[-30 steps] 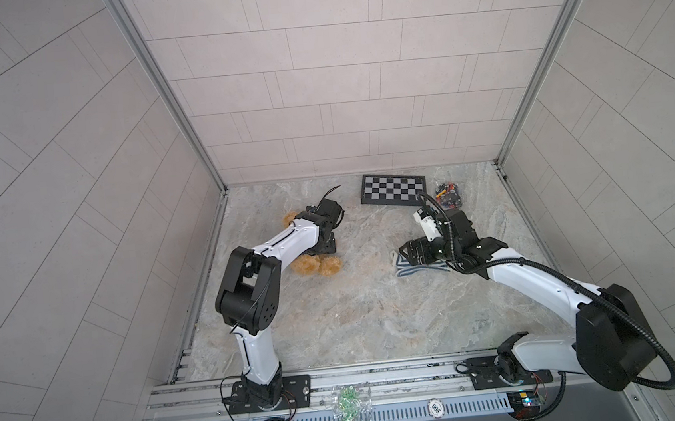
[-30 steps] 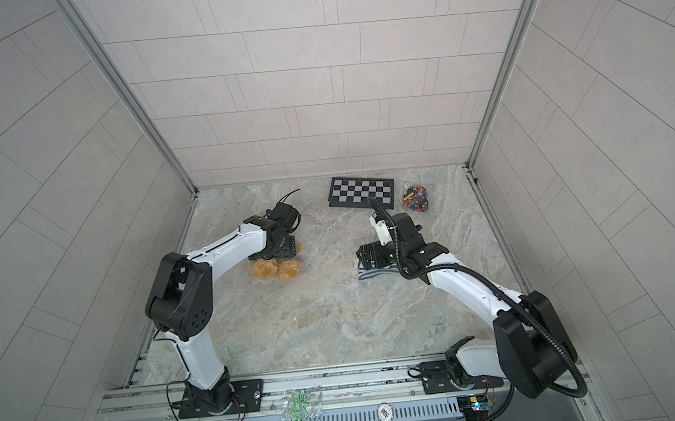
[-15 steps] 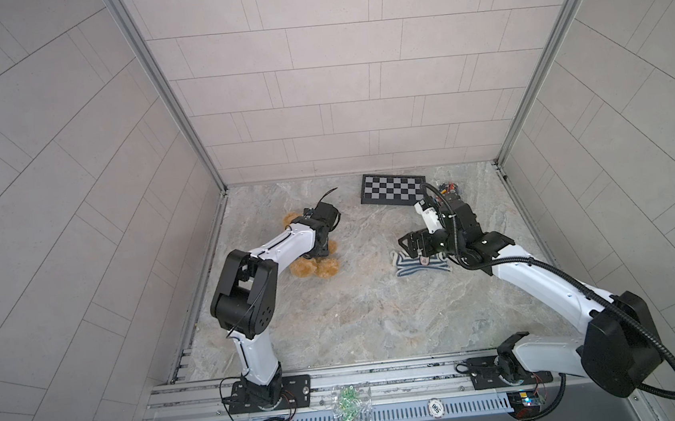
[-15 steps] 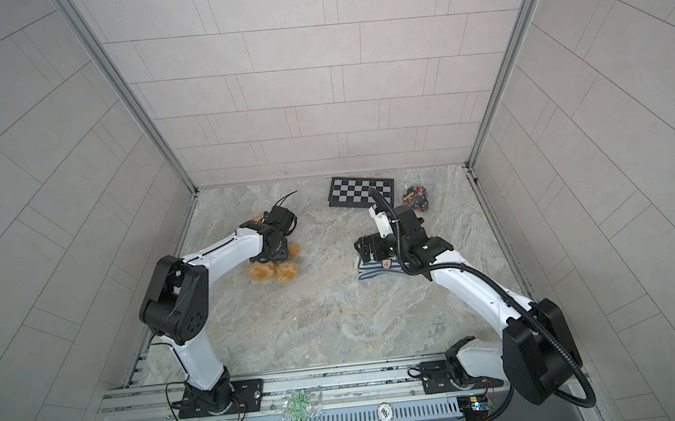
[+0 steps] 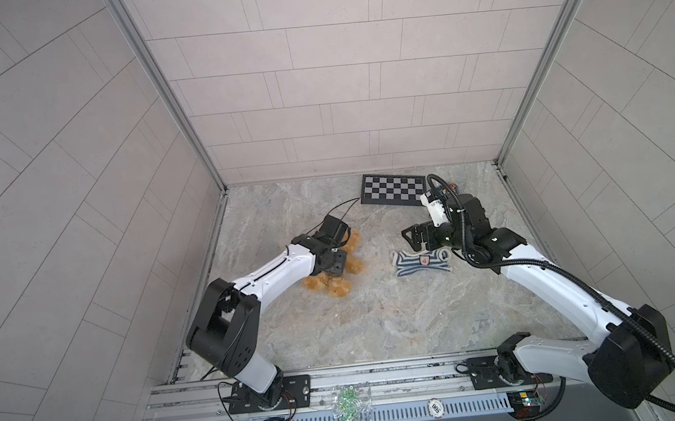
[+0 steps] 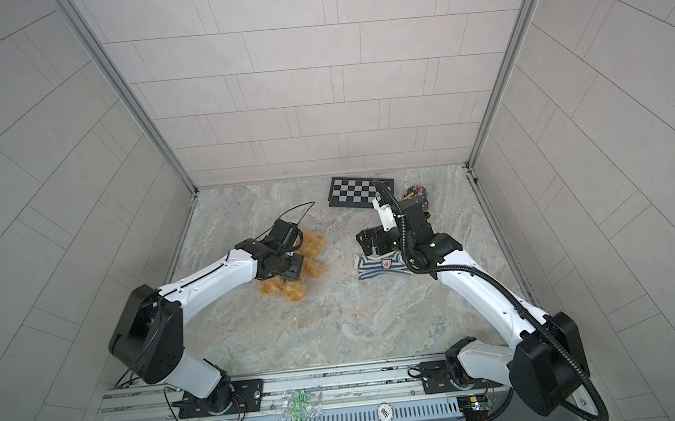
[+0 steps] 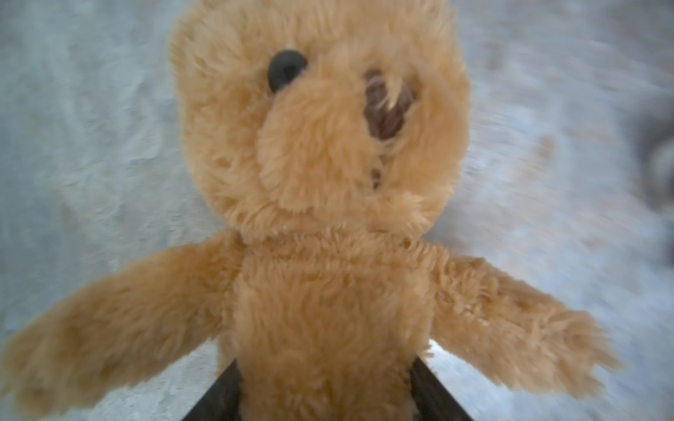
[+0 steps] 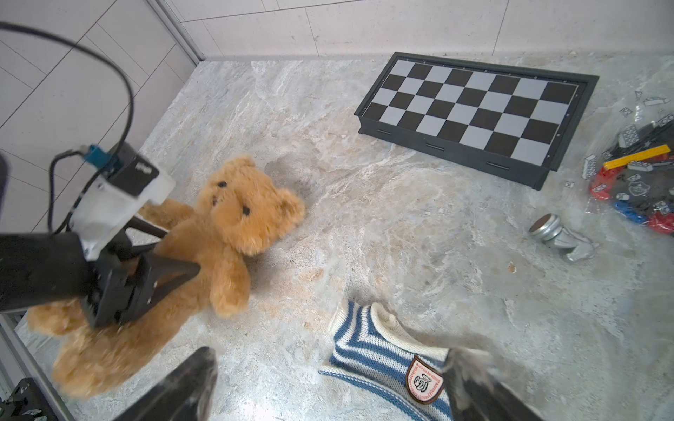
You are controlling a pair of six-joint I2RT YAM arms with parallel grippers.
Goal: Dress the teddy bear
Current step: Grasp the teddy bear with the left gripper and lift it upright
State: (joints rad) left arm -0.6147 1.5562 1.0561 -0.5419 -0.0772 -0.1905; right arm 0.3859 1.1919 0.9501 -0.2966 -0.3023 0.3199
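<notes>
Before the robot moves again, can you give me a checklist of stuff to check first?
1. Left claw grips the teddy bear's tummy: ok.
2. Right claw open: ok.
3. Right claw above the striped sweater: ok.
4. Sweater flat on the table, badge up: ok.
5. Bear lifted off the table: cannot tell.
6. Bear dressed: not ok, it is bare.

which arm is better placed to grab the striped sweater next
Right. The right gripper is open and hangs just above the striped sweater, with nothing in its jaws. The left gripper is closed on the teddy bear, which lies apart from the sweater.
</notes>
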